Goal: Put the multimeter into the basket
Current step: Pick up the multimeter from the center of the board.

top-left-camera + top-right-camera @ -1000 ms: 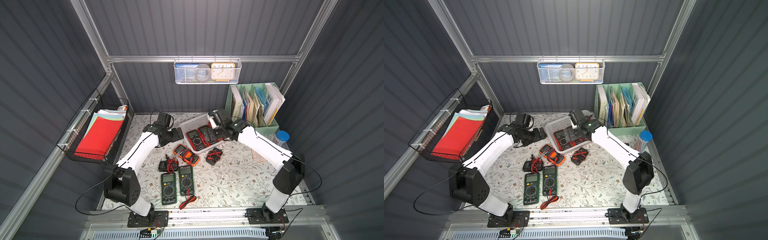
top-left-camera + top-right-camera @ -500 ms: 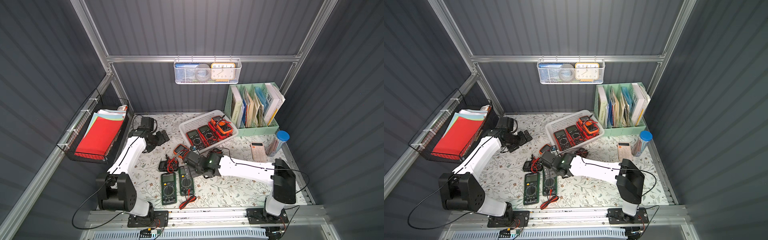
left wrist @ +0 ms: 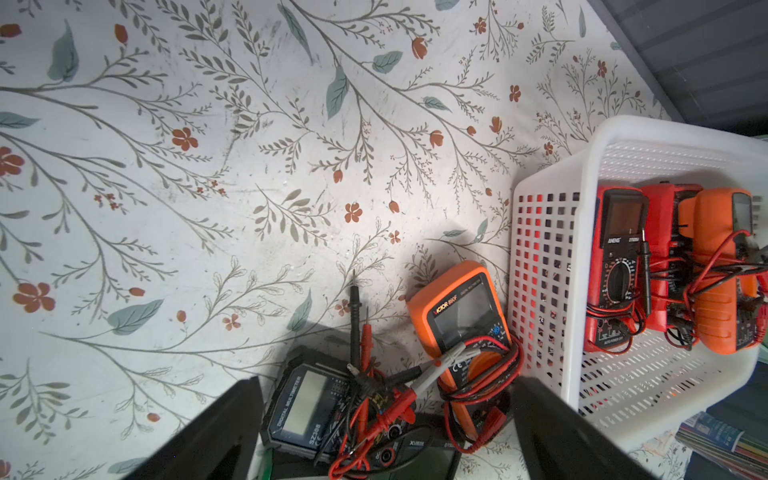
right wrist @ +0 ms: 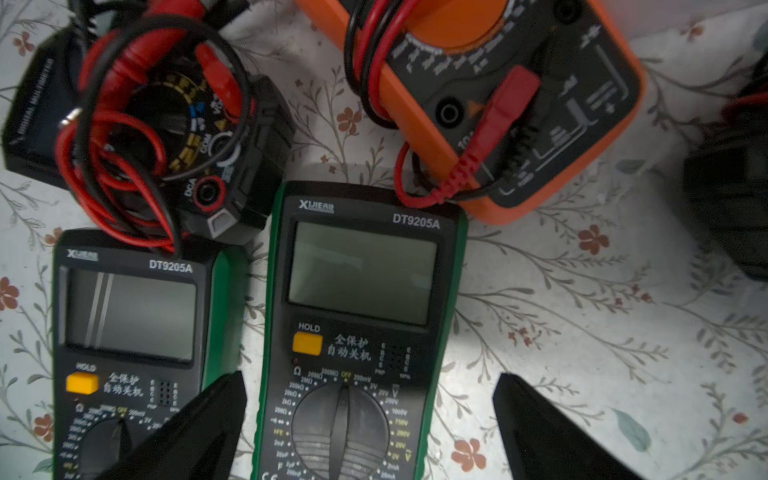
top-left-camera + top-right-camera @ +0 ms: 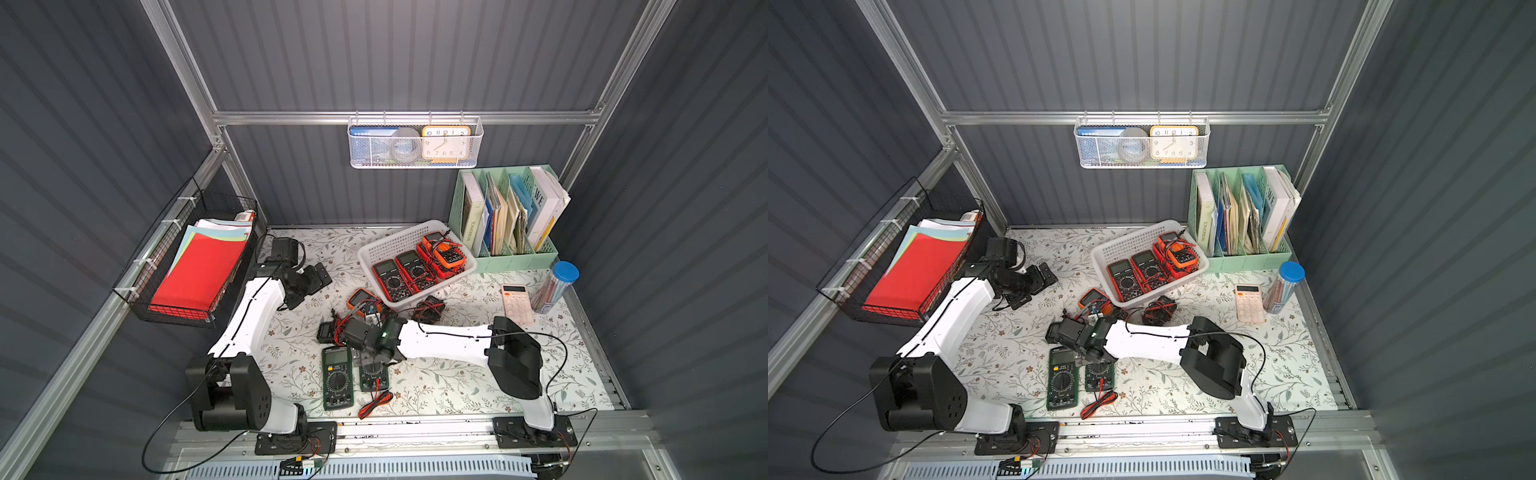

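Green multimeter, DT9205A label legible only at right wrist

Well away from my right gripper and its jaws, I see a pink calculator just beside a blue-capped pencil tube, with a green file rack beyond them.

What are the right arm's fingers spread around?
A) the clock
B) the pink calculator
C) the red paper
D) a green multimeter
D: in the right wrist view the right arm's fingers stand open, one on each side of a green multimeter that lies flat on the table.
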